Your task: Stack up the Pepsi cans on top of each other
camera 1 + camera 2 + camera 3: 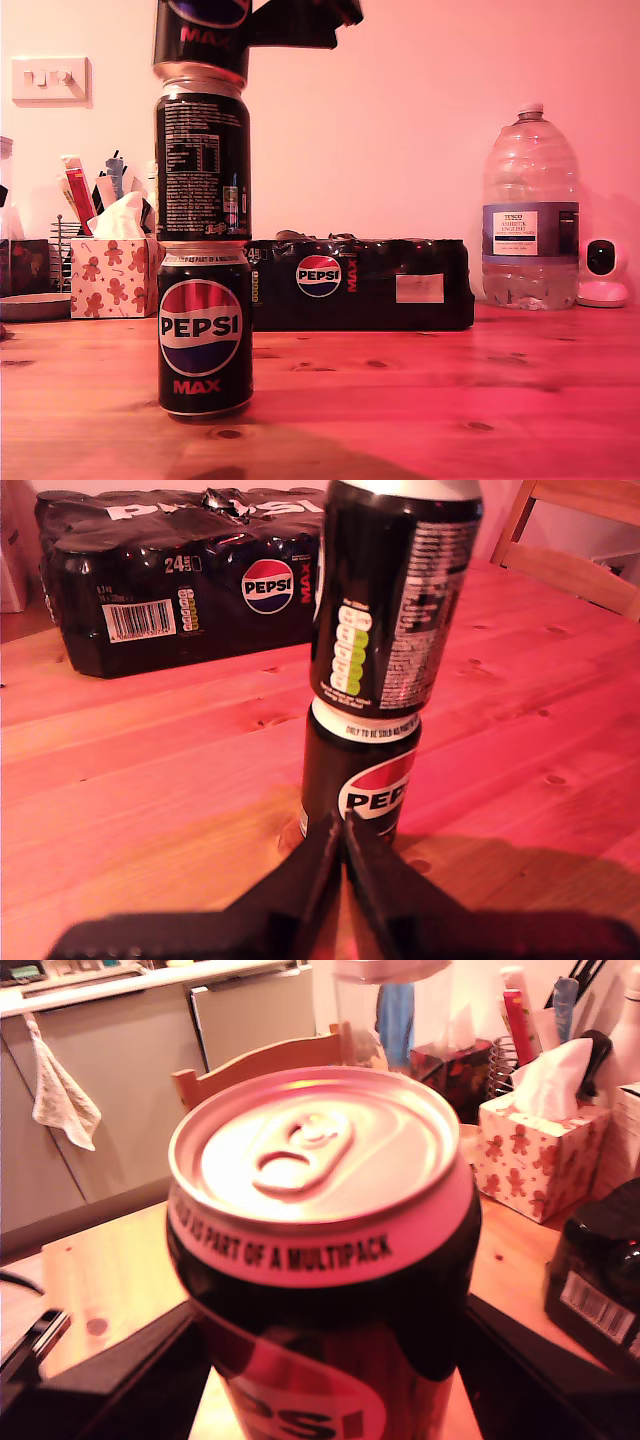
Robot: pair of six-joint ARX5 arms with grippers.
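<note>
1. Three Pepsi cans in the exterior view: bottom can (205,333) upright on the wooden table (420,390), middle can (202,165) stacked on it, top can (201,38) touching the middle can's rim, clamped in my second gripper (245,28).
2. First wrist view: my first gripper (343,855) with fingers together, nothing held, bottom can just beyond the tips; multipack (180,575) well behind.
3. Second wrist view: top can squeezed between both fingers (130,1365); tissue box (535,1150) beyond.
</note>
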